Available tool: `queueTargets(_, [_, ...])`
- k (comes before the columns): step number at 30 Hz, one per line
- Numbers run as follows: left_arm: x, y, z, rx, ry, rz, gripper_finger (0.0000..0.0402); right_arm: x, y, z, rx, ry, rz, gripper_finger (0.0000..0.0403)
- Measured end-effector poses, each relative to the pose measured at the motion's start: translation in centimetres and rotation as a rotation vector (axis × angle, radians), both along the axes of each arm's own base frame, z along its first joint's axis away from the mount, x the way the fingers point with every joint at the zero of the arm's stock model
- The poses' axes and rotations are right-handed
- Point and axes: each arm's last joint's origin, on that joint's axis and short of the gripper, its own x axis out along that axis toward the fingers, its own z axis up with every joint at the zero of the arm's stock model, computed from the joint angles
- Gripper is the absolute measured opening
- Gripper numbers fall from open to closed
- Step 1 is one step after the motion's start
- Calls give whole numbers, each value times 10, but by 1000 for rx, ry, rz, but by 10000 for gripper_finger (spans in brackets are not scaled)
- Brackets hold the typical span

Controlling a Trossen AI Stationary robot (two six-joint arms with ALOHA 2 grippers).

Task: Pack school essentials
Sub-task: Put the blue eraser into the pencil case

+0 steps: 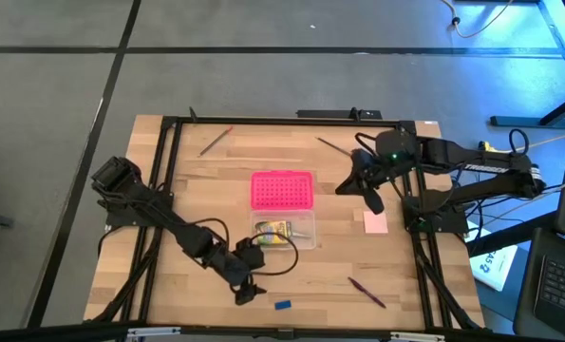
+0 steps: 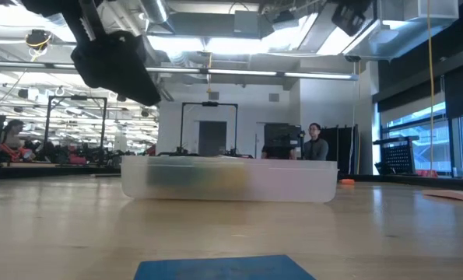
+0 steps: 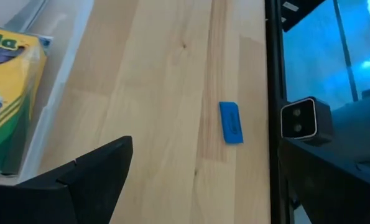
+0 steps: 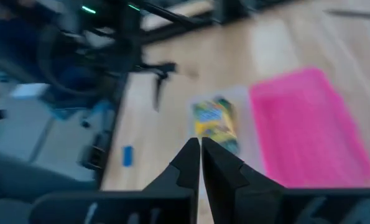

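Observation:
The clear plastic box (image 1: 284, 231) sits mid-table with the yellow-green crayon box (image 1: 274, 230) lying inside it. The tiny blue eraser (image 1: 282, 305) lies flat on the wood near the table's near edge. My left gripper (image 1: 249, 285) hovers open between the box and the eraser; in its wrist view the eraser (image 3: 231, 122) lies ahead of its spread fingers and the crayon box (image 3: 4, 93) is off to one side. My right gripper (image 1: 342, 187) is shut and empty, raised right of the pink dotted lid (image 1: 282, 189). The pale pink pad (image 1: 375, 222) lies flat below it. The scissors cannot be made out.
Thin pencils lie at the far left (image 1: 216, 141), the far middle (image 1: 334, 145) and the near right (image 1: 367, 292). The pink lid lies just beyond the clear box. A black frame runs round the table edges. A small camera block (image 3: 303, 118) stands at the near edge close to the eraser.

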Motion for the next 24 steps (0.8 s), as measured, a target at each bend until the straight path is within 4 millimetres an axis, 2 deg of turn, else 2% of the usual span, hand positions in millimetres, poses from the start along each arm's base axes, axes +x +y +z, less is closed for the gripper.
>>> queueTargets(5, [-3, -5, 0, 0, 0, -18, 396, 14, 11, 6, 21, -123, 149, 21])
queueTargets(9, [-8, -4, 7, 6, -9, -15, 396, 23, 24, 1, -52, -120, 142, 21])
queueTargets(15, [-19, 8, 29, 64, -46, 54, 396, 31, 47, -15, -243, -51, 128, 12])
queueTargets(24, [-38, 20, 47, 134, -24, 86, 396, 45, 91, -48, -314, 101, 256, 4])
